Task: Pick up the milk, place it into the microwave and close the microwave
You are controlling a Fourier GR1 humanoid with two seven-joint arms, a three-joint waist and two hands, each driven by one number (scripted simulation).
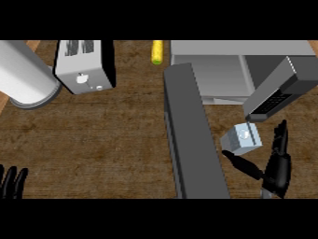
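Brown wood-grain is covering the worktop [92, 140], which is carrying everything in view. The microwave [230, 70] is standing at the upper right, its cavity facing the viewer and its door [192, 135] swinging fully out as a long dark grey slab that is running down the middle of the worktop towards the lower edge. A dark grey panel with a keypad [282, 88] is tilting across the right side of the microwave. A large white cylinder [17, 74] is standing at the upper left, and a white toaster [84, 65] is standing just beside it. A yellow item [158, 51] is lying at the far edge, between the toaster and the microwave.

The milk [242, 140] is a small pale blue-grey carton. It is sitting in front of the microwave, outside the cavity, just to the right of the open door and below the keypad panel.

The right robot hand [277, 165] is spreading wide beside the milk: the thumb [240, 163] is reaching up under the carton's lower left corner and the fingers [280, 135] are extending straight along its right side. The digits are bracketing the carton without curling round it; actual contact cannot be confirmed.

The left robot hand [3, 184] is resting at the lower left edge, fingers straight and pointing up, holding nothing.
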